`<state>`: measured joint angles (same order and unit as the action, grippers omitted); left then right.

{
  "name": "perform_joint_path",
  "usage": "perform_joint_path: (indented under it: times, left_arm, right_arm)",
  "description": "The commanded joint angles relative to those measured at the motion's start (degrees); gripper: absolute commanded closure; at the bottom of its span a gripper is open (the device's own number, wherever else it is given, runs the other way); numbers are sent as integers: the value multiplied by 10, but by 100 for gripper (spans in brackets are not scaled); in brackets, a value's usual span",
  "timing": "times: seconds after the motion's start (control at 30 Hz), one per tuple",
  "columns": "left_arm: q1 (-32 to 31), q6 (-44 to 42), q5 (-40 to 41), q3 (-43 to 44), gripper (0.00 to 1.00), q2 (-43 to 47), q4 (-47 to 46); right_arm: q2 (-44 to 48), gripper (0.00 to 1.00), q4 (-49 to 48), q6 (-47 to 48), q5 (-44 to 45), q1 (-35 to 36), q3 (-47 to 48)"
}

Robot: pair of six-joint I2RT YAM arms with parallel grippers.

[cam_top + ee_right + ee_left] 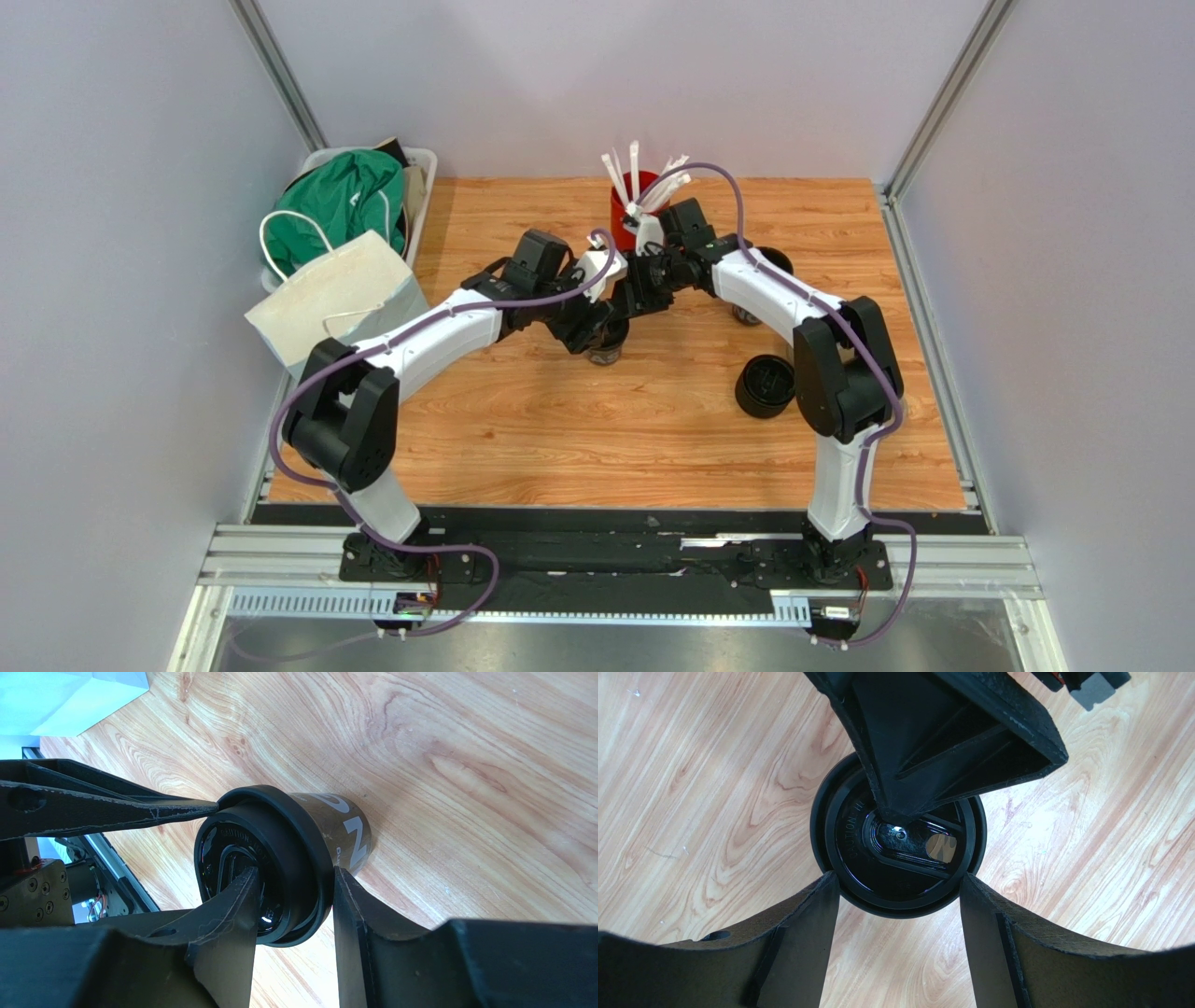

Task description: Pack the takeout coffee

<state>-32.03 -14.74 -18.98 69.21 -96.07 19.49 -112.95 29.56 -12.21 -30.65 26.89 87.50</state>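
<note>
Top view: small black disposable cup point(608, 353) stands upright on the wooden bench point(561, 434), both arms equally near.
Left wrist: left hand point(898, 878) straddles it from above (clamped or not, cannot tell).
Right wrist: right hand point(295, 875) pinches the rim of its round black lid point(295, 833).

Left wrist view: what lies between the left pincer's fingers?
A black lidded coffee cup, seen from above in the left wrist view, the left pincer's fingertips meeting its rim either side. One finger of the right pincer lies across the lid.
</note>
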Motion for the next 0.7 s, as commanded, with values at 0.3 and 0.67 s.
perform_joint_path:
  times: [0.3, 0.67]
  left_arm:
    - [-29, -20, 93, 14, 30, -111, 135]
    - [-20, -8, -11, 58, 20, -43, 134]
  right_arm:
    - [-36, 69, 74, 41, 96, 2, -12]
    - [-41, 69, 76, 45, 93, 2, -14]
